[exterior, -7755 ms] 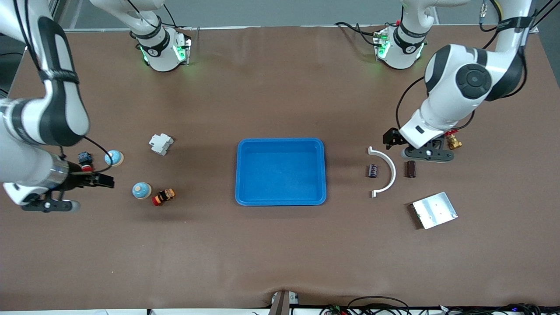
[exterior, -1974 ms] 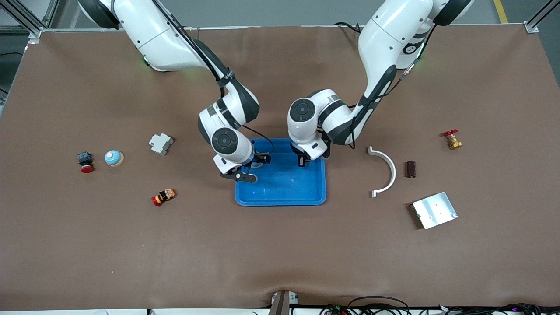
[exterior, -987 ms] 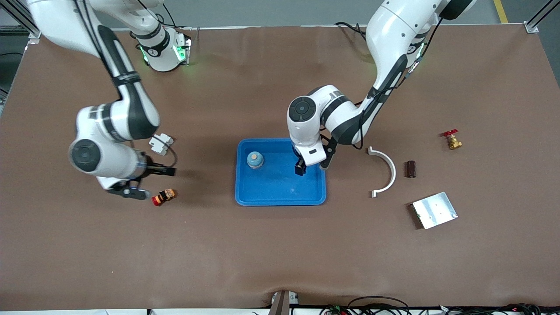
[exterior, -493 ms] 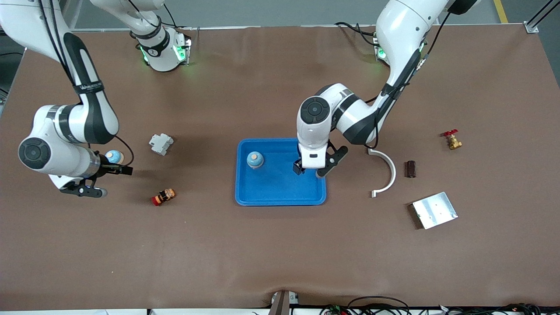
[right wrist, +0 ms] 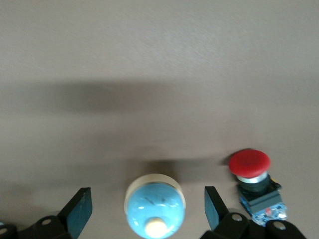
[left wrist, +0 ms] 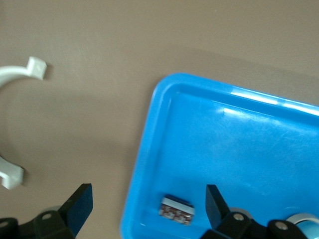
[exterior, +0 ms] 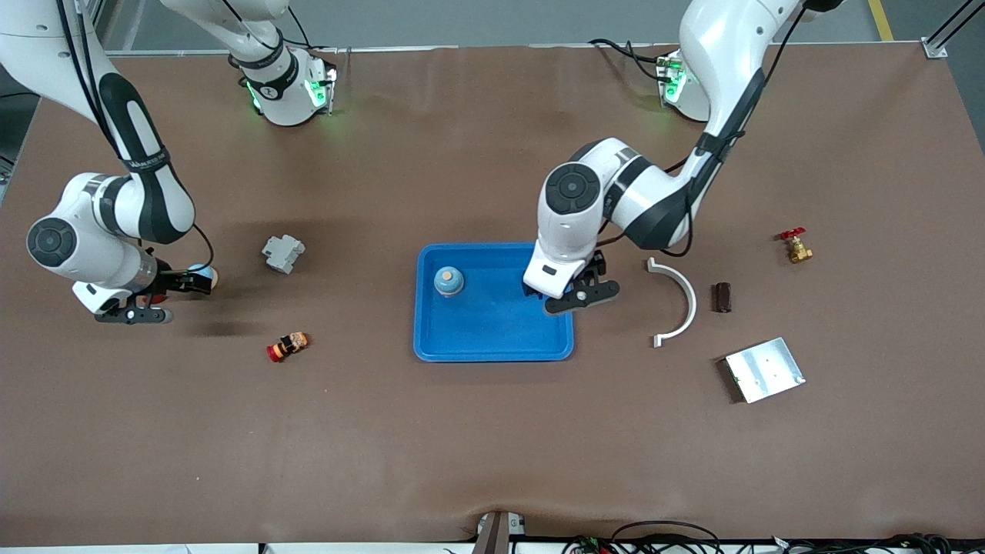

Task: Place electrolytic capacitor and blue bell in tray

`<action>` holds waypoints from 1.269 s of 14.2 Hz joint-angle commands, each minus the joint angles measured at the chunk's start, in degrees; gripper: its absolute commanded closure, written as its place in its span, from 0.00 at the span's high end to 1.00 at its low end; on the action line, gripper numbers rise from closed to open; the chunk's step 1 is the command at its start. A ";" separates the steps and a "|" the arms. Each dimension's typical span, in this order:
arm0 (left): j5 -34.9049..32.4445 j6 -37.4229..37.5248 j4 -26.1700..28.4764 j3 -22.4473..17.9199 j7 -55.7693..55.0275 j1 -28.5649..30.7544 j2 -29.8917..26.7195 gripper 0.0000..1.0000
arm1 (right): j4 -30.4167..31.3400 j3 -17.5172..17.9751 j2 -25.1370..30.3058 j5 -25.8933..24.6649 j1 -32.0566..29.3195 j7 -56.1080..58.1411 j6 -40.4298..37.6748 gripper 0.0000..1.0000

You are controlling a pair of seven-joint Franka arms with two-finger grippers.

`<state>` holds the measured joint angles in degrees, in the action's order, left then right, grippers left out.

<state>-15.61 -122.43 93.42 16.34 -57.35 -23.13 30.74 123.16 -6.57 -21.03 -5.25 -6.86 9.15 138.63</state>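
Observation:
The blue tray [exterior: 492, 338] lies mid-table. A blue bell [exterior: 449, 281] stands in it on the right arm's side. The electrolytic capacitor [left wrist: 177, 209], dark with a pale stripe, lies in the tray [left wrist: 239, 149] against the wall at the left arm's end; the front view hides it under the left hand. My left gripper [exterior: 560, 291] [left wrist: 147, 201] is open and empty above that wall. My right gripper [exterior: 192, 283] [right wrist: 148, 205] is open, its fingers either side of a second blue bell [right wrist: 155, 205] [exterior: 206, 271] on the table.
A red push button [right wrist: 254, 181] stands beside the second bell. A white relay [exterior: 282, 253] and a red-orange button [exterior: 287, 346] lie between that bell and the tray. A white curved piece [exterior: 677, 300], brown cylinder [exterior: 722, 297], silver plate [exterior: 764, 369] and red valve [exterior: 795, 246] lie at the left arm's end.
The right gripper let the first bell go in the tray and moved to the second bell. The left gripper opened, left the capacitor in the tray and shifted over the tray's wall.

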 commanded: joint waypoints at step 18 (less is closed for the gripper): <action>-0.30 -3.87 19.33 1.06 34.12 20.83 -16.50 1.00 | 2.26 0.16 -3.58 5.25 -1.84 4.83 2.18 1.00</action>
<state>-16.40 -123.74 108.53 16.53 -27.02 -6.17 17.31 125.19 -7.09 -24.74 -1.16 -7.55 12.31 140.75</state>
